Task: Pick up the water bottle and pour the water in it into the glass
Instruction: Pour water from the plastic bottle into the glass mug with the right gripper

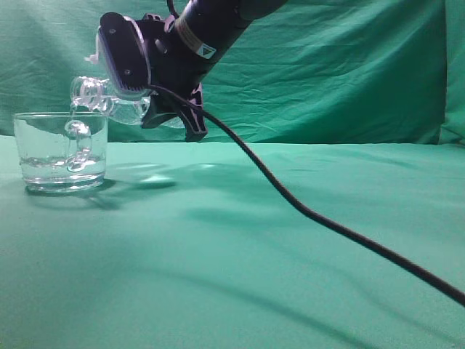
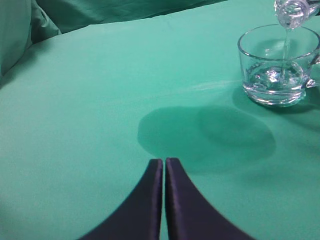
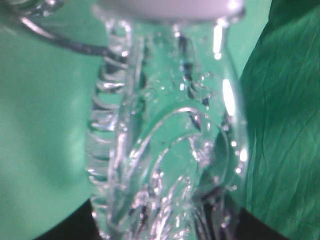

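My right gripper (image 1: 171, 109) is shut on the water bottle (image 1: 109, 98) and holds it tipped on its side, neck to the left over the glass (image 1: 62, 151). A thin stream of water (image 2: 286, 47) falls from the bottle's neck (image 2: 290, 11) into the glass (image 2: 277, 62), which holds some water at its bottom. The clear ribbed bottle fills the right wrist view (image 3: 165, 140). My left gripper (image 2: 164, 161) is shut and empty, low over the cloth, apart from the glass.
A green cloth (image 1: 240, 247) covers the table and hangs as a backdrop. A black cable (image 1: 312, 214) trails from the right arm down to the right. A darker patch (image 2: 200, 135) lies on the cloth before the left gripper.
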You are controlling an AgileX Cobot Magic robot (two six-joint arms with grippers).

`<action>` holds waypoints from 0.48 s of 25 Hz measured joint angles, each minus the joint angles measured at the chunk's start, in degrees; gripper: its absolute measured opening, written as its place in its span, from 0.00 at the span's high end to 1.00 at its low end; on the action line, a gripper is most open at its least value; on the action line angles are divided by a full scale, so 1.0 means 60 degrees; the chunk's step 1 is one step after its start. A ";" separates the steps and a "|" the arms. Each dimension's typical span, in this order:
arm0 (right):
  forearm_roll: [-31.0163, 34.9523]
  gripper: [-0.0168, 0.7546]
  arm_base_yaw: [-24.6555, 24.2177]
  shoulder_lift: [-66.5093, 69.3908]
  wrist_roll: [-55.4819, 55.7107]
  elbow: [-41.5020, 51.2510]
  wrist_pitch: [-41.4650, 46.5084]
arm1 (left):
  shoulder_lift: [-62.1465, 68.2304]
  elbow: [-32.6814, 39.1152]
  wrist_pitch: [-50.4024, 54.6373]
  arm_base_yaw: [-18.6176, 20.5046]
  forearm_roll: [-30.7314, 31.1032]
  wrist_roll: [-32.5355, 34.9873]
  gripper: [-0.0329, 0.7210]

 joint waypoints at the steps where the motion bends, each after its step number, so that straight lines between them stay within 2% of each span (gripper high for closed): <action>1: 0.0000 0.60 0.0000 0.0000 0.0149 0.0000 0.0000 | 0.0000 0.0000 0.0000 0.0000 0.0000 0.0000 0.96; 12: 0.0035 0.60 0.0020 -0.0112 0.5274 0.0000 -0.0039 | 0.0000 0.0000 0.0000 0.0000 0.0000 0.0000 0.96</action>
